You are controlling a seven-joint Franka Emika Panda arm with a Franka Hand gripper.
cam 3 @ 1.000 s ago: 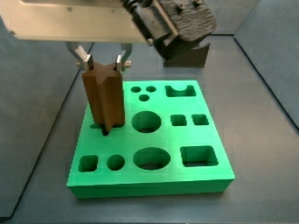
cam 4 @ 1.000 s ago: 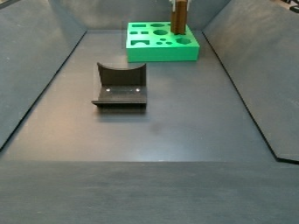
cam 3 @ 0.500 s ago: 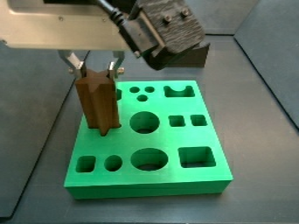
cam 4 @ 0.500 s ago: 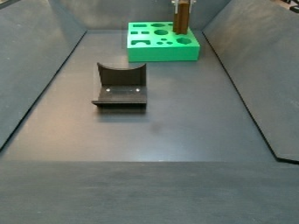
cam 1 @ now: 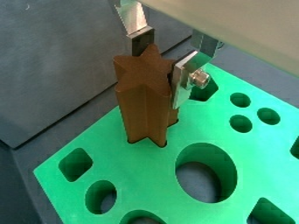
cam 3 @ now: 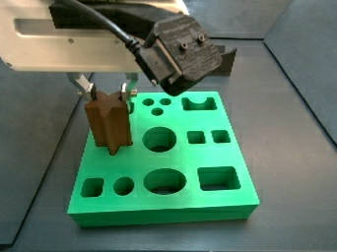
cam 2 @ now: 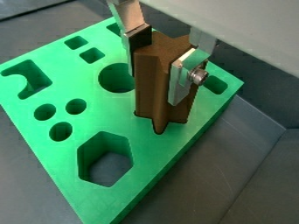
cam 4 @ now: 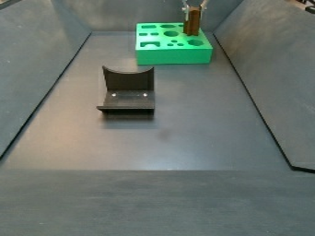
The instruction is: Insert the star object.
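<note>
The gripper (cam 1: 163, 54) is clamping the star object (cam 1: 145, 98) by its upper end — its long axis is standing upright, its foot meeting the green board (cam 1: 211, 131) at the star hole.

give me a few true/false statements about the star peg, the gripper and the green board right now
1. The gripper is shut on the star object. True.
2. The star object lies flat on the grey floor. False: it stands upright, its lower end at the green board.
3. The dark grey block sits on the floor, apart from the board. True.
4. The gripper is beside the dark grey block. False: it is over the board.
5. The board has only round holes. False: both wrist views also show square and hexagonal ones.
</note>
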